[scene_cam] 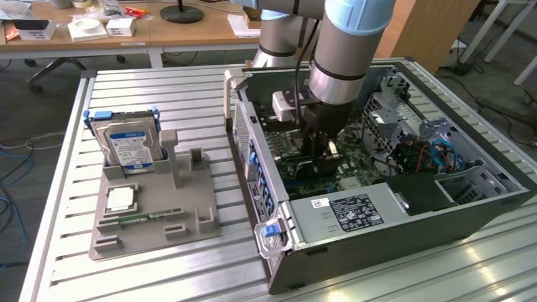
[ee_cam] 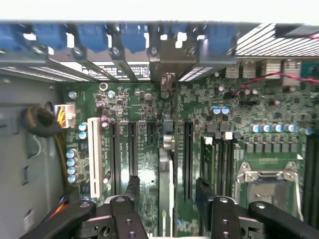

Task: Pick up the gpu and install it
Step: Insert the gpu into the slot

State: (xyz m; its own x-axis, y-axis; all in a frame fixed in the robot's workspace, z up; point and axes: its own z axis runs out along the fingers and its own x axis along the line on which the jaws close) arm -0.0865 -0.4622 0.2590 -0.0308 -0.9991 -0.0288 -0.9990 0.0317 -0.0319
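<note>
Here we see the arm reaching down into the open computer case (scene_cam: 470, 207), which lies on its side on the slatted tabletop (scene_cam: 168, 88). The hand (scene_cam: 323, 160) is low over the green motherboard (scene_cam: 290, 148), in the middle of the case. From the wrist view, the two fingers (ee_cam: 127, 211) are open on either side of the gpu (ee_cam: 165, 174), which we see edge-on as a thin upright card between them. Its far end, with the metal bracket (ee_cam: 168, 82), reaches the row of rear slot openings in the case wall. The card stands over the motherboard among the long expansion slots (ee_cam: 132, 149); we cannot tell whether it is fully seated.

To the exterior view's left of the case, a grey holder (scene_cam: 155, 217) rests on the tabletop. A silver hard drive (scene_cam: 127, 146) with a blue label stands upright at its far end, and a small green memory stick (scene_cam: 141, 218) lies nearer.
</note>
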